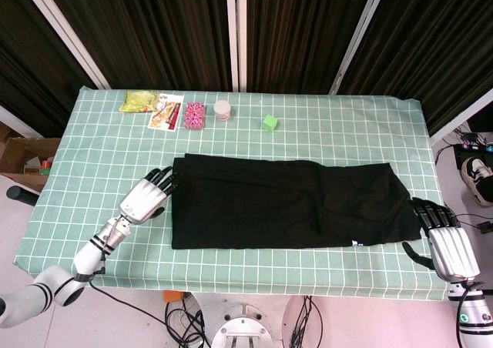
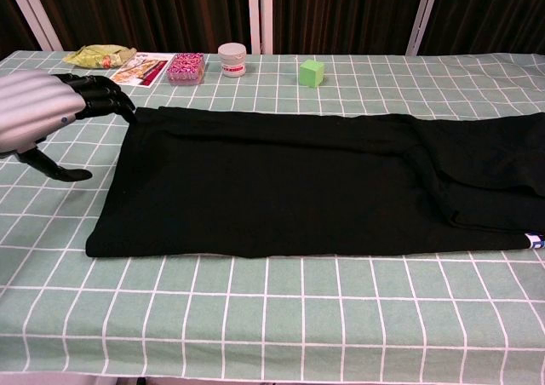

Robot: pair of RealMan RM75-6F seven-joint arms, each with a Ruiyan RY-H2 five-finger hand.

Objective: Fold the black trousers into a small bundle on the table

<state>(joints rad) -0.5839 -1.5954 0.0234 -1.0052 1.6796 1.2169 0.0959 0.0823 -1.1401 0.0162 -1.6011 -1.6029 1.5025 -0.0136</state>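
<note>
Both hands, left [image 1: 144,198] and right [image 1: 444,240], are spread and empty beside the flat black cloth trousers [image 1: 285,202] (mid-table); a shallow pinch could drag the fabric instead of lifting it.

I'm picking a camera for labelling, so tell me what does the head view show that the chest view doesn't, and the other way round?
Only the head view shows the right hand, at the trousers' right end, plus the whole table outline, a cardboard box on the floor to the left, and a shoe to the right. Only the chest view shows the small tag at the trousers' right edge clearly. Both show the black trousers laid flat, the left hand at their left end, and the green cube, white jar and snack packets along the far edge.
</note>
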